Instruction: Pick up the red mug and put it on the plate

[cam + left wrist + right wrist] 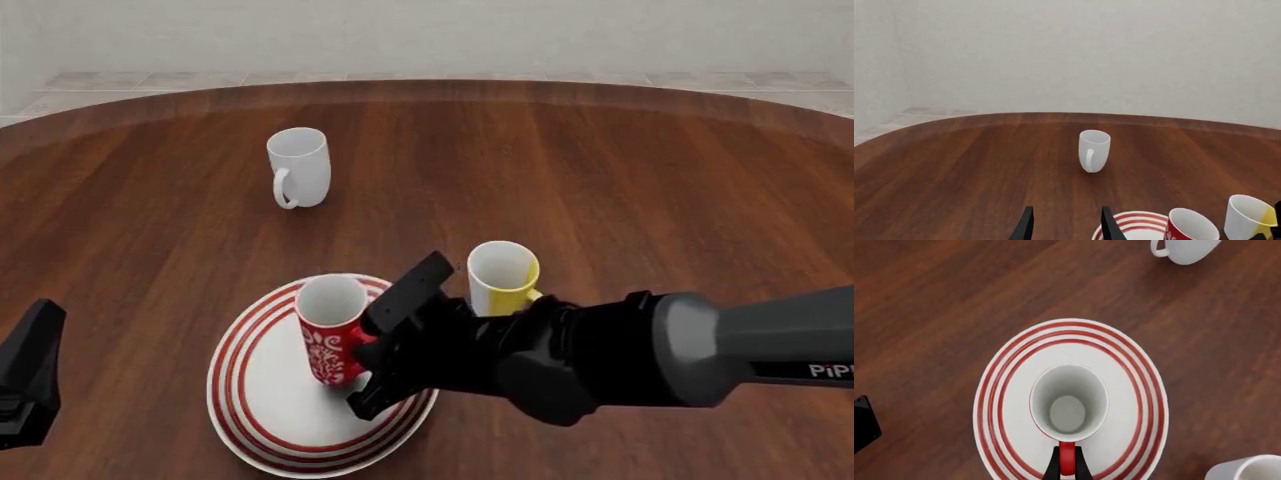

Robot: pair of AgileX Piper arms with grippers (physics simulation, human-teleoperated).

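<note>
The red mug (pixel 328 340) with white swirls stands upright in the middle of the red-ringed white plate (pixel 267 420). From above, the right wrist view looks into the red mug's (pixel 1068 402) white interior, with the plate's rings (pixel 997 390) all around it. My right gripper (pixel 1066 466) is shut on the mug's red handle, reaching in from the right side of the front view as my right gripper (pixel 378 350). My left gripper (pixel 1067 227) is open and holds nothing; it sits low at the table's left as my left gripper (pixel 27 375).
A plain white mug (pixel 299 167) stands at the back left of the wooden table. A yellow-and-white mug (pixel 503 277) stands just right of the plate, close behind the right arm.
</note>
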